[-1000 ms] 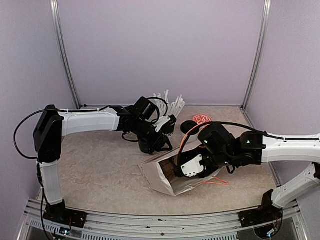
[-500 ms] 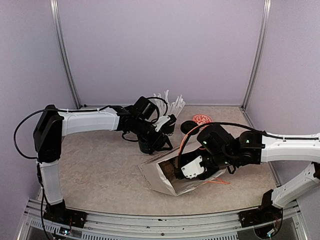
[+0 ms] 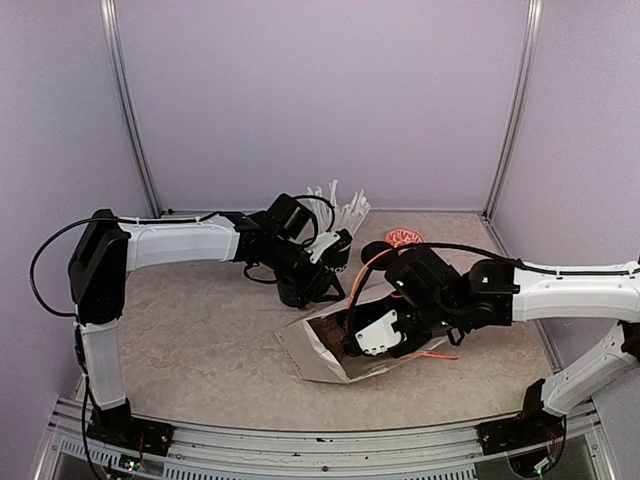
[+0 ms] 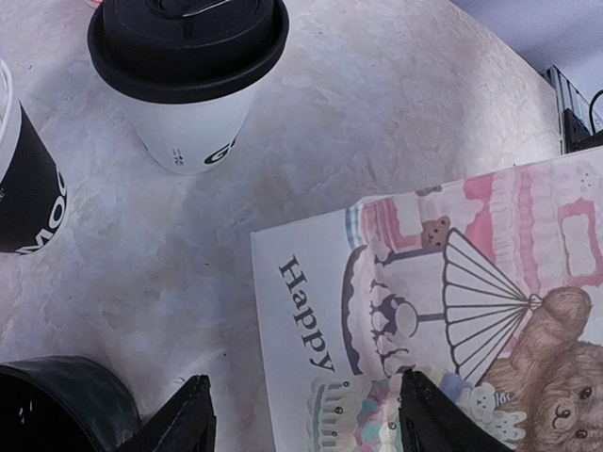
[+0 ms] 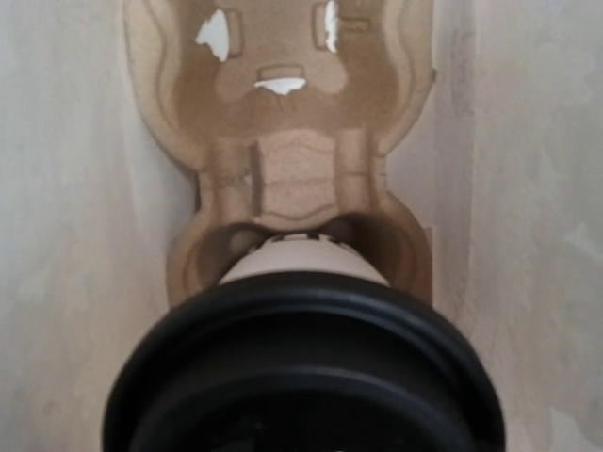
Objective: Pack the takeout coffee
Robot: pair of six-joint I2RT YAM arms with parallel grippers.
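While the left gripper (image 4: 306,421) hangs over the table (image 4: 396,104) with its two black fingers (image 4: 193,419) spread wide and nothing between them, the right gripper (image 3: 358,342) is pushed into the mouth of a paper gift bag (image 3: 308,352) that lies on its side near the front of the table. The right wrist view looks straight down the first cup (image 5: 301,259). Its round black lid (image 5: 301,377) fills the near foreground and faces the camera. Its white body narrows away from the lens, so its long axis runs along the bag's length with the base pointing inward. That base sits at the near socket of a brown moulded cup carrier (image 5: 292,141) resting inside the bag. The right fingers are hidden behind the lid, so I cannot tell whether they clamp the cup or stand apart. The second cup (image 4: 198,132) stands upright on the table beyond the bag's printed "Happy" face, black lid on top and black lettering low on its side. Just beside it stands a black cup with white letters (image 4: 24,193), and a black mug (image 4: 57,410) sits near the left finger. White straws (image 3: 342,210) fan out behind the left arm.
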